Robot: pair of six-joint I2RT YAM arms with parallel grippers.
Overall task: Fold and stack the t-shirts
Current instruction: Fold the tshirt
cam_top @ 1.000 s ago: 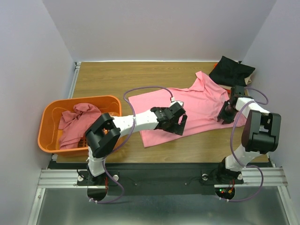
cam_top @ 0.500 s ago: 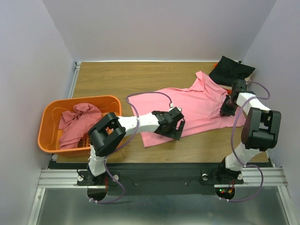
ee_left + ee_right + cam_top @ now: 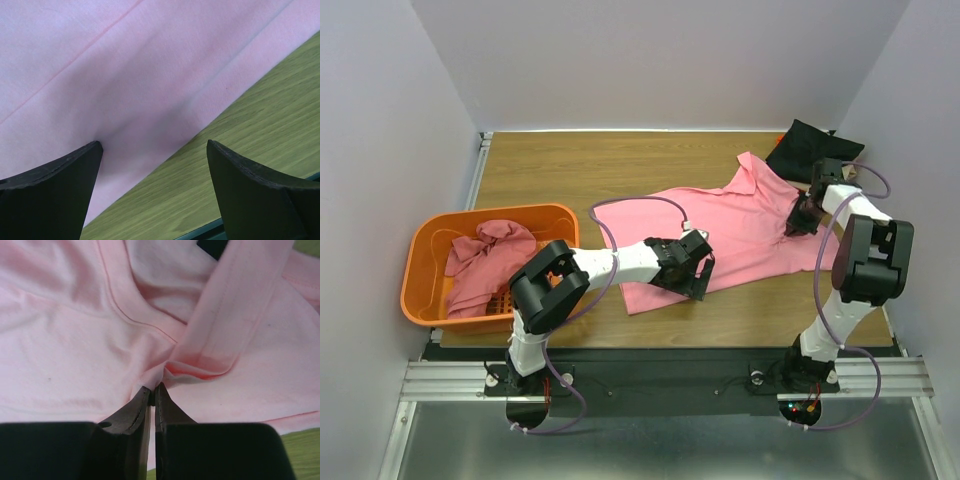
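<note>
Tabletop seen from above: a light pink collared cloth t-shirt (image 3: 740, 225) lies spread across the middle of a wooden table (image 3: 570, 170). At lower centre the left gripper (image 3: 695, 275) rests over the shirt's hem, jaws wide apart, holding nothing. At centre right the right gripper (image 3: 802, 218) is pinched tight on a raised fold of the pink cloth, possibly by a sleeve. A folded black t-shirt (image 3: 812, 148) sits upper right; a darker rose t-shirt (image 3: 480, 260) lies in an orange slotted plastic basket (image 3: 420, 270), far left.

My table (image 3: 570, 170) is wood-grained, boxed in by plain pale lilac walls (image 3: 650, 60) on three sides. Along its near edge runs an aluminium rail (image 3: 660, 378), with a grey metal sheet (image 3: 650, 450) nearer still. The light is even.
</note>
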